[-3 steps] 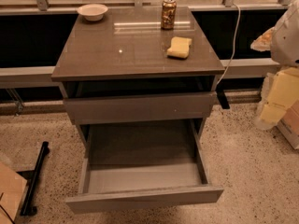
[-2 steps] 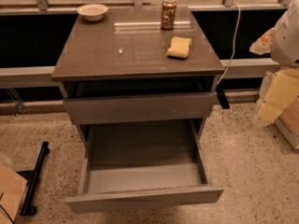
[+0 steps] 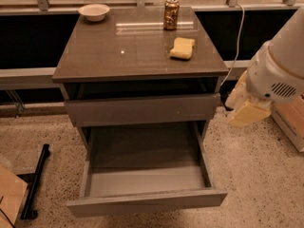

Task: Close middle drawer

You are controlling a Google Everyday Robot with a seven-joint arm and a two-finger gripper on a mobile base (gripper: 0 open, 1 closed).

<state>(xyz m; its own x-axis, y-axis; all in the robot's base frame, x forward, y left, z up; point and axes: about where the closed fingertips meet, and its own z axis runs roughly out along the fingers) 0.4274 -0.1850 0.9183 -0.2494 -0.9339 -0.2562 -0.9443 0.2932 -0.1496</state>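
The wide, shallow grey-brown middle drawer (image 3: 142, 201) stands pulled far out toward us, its flat front running left to right. We judge that closing it means a push straight back into the grey-brown cabinet (image 3: 137, 51).

The cream-coloured gripper (image 3: 247, 112) hangs off the drawer's right side. It is higher than the front, well apart from it, and sits below the white arm housing (image 3: 280, 72). We cannot tell whether it is open or closed.

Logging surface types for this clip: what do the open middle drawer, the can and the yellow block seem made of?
Middle drawer: probably laminated board, matte grey-brown, even colour. Can: metal, printed, with sheen. Yellow block: likely sponge foam, dull with rounded edges. Gripper hangs right of the cabinet, touching nothing.
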